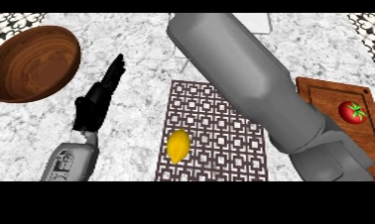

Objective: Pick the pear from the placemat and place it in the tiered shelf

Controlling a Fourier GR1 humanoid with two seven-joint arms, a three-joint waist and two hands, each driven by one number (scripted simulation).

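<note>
While nothing gets touched at this moment, going left to right: a wooden bowl (36, 64) sits at the far left of the marbled counter (143, 34). Just right of it is the left hand (99, 100), fingers straight and pressed together, pointing away toward the far edge, holding nothing. The left forearm (70, 161) below it has some dark markings on its grey panel, but they're too small to read.

Next comes the patterned placemat (219, 129) in the middle. The pear (179, 146), plain yellow, lies on the mat's lower left part, close to its left edge. It sits below and to the right of the left hand's fingers, clearly apart from them.

The right forearm (242, 74) crosses the mat's upper right corner diagonally and runs up to the top of the view; its hand doesn't show. A pale flat piece (265, 24) peeks out behind it, can't tell what. At the far right, a wooden cutting board (322, 94) carries a tomato (353, 112).
</note>
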